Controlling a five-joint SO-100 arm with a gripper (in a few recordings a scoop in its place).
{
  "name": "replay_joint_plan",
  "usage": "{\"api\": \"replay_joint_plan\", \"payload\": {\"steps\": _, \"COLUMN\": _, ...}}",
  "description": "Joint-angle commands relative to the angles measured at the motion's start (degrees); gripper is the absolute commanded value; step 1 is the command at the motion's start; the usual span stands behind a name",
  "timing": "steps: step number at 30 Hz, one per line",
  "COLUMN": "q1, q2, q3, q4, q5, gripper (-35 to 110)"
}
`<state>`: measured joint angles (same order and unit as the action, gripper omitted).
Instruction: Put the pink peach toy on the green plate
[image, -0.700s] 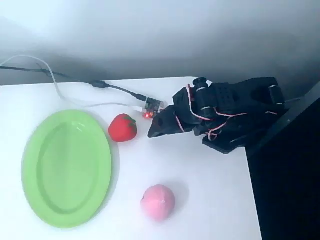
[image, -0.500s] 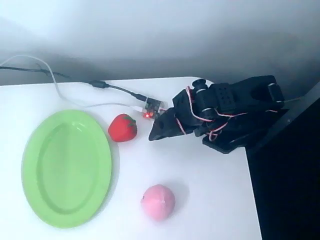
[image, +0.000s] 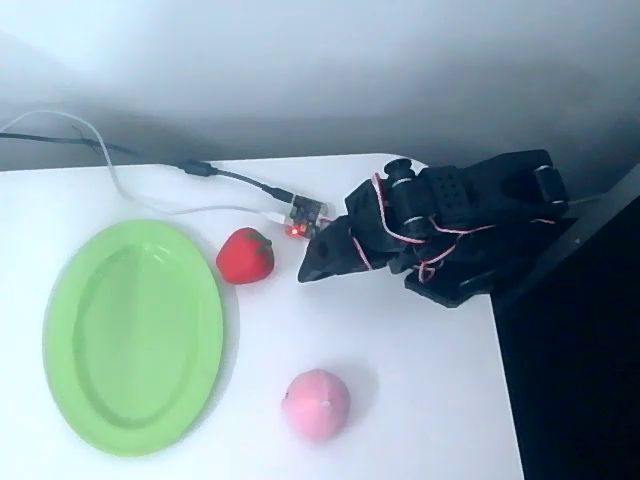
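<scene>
Waiting untouched near the bench's front edge, pink peach toy (image: 316, 404); green plate (image: 133, 336) bare; gripper (image: 322, 258) pressed together, empty.

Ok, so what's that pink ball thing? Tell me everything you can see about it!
That is the pink peach toy. It is small, round and soft pink, with a faint crease down it and a tiny pale spot. It looks soft or rubbery. It sits alone on the white table, near the bottom of the overhead view, right of the green plate and not touching it. Nothing holds it.
</scene>
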<state>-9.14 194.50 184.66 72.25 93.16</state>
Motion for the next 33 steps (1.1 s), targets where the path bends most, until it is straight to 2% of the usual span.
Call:
{"api": "replay_joint_plan", "payload": {"steps": 1, "q1": -0.3, "q2": 1.2, "q3": 3.1, "q4": 0.8, "q5": 0.3, "gripper": 0}}
{"api": "replay_joint_plan", "payload": {"steps": 11, "q1": -0.4, "q2": -0.6, "q3": -3.9, "q4": -2.7, "q5": -1.5, "gripper": 0}}
{"api": "replay_joint_plan", "payload": {"steps": 26, "q1": -2.5, "q2": -30.9, "q3": -30.8, "q4": -1.8, "q5": 0.9, "gripper": 1}}
{"api": "replay_joint_plan", "payload": {"steps": 33, "q1": -11.0, "q2": -44.1, "q3": -50.4, "q4": 13.2, "q5": 0.4, "gripper": 1}}
